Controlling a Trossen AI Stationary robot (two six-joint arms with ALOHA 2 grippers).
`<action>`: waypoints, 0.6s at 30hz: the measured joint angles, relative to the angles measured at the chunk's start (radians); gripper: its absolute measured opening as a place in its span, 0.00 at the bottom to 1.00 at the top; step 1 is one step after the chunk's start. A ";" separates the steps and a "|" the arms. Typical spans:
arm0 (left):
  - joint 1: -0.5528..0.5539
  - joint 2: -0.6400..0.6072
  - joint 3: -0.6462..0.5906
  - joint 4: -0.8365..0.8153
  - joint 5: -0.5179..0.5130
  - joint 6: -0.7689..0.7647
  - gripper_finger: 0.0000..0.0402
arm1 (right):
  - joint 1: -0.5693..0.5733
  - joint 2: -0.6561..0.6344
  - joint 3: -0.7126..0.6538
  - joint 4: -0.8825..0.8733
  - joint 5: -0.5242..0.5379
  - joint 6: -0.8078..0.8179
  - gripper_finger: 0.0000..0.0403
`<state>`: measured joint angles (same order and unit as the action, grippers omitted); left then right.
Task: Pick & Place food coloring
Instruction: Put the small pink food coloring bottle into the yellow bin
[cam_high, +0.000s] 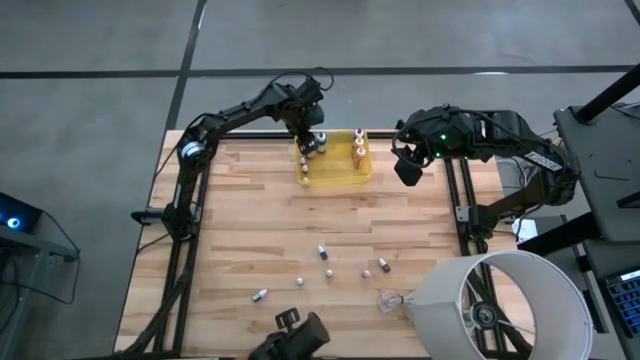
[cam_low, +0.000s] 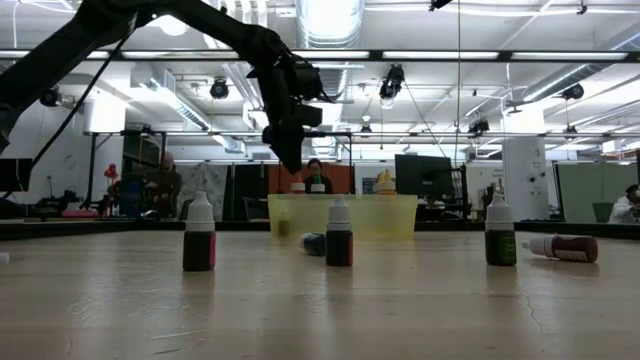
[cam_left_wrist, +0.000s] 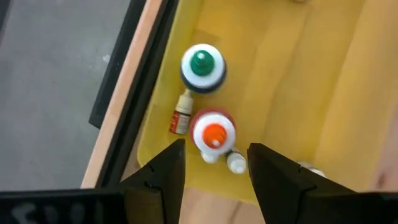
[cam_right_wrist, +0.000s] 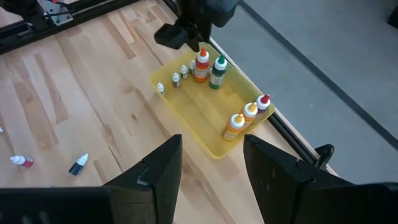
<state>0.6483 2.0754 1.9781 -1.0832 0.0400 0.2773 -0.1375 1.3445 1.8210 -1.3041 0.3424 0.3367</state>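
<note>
While the left gripper (cam_high: 311, 143) is hanging over the left end of the translucent yellow plastic tray (cam_high: 345, 178) at the far edge of the wooden counter (cam_high: 250, 230), I am judging this as the release end of a placing step. Its fingers (cam_left_wrist: 163, 177) are standing apart with nothing between them. Below them in the tray are a tall green-capped bottle (cam_left_wrist: 203, 65), a tall orange-capped bottle (cam_left_wrist: 213, 134), a tiny red-labelled food coloring bottle lying on its side (cam_left_wrist: 181, 116), and two tiny white-capped ones (cam_left_wrist: 236, 162) near the tray wall.

The left arm is reaching from its base at the counter's left edge up and across to the far side, wrist bent so the gripper is pointing straight down. The right gripper (cam_high: 406, 166) is waiting just right of the tray, raised, its fingers (cam_right_wrist: 163, 168) spread and empty, looking over a row of orange and yellow squeeze bottles (cam_right_wrist: 247, 116) at the tray's right end.

Several tiny bottles (cam_high: 326, 262) are lying scattered across the near middle of the counter, some upright, some tipped over. A clear crumpled plastic scrap (cam_high: 388, 299) is sitting to their right.

Next, I am expecting to lift the left gripper clear of the tall bottles, swing it toward the near scatter, and pick one bottle. The tipped ones will be calling for a low, square approach.
</note>
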 joint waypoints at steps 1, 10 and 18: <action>-0.003 -0.006 0.002 -0.014 0.000 -0.002 0.36 | 0.000 0.000 0.000 0.000 0.000 -0.003 0.41; -0.046 -0.058 0.060 -0.091 0.002 -0.051 0.36 | 0.000 0.000 0.000 0.000 0.000 -0.034 0.41; -0.124 -0.124 0.121 -0.163 0.025 -0.112 0.36 | 0.000 0.000 0.000 0.002 -0.002 -0.060 0.41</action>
<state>0.5246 1.9512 2.0995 -1.2458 0.0649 0.1653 -0.1375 1.3445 1.8210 -1.3023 0.3406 0.2768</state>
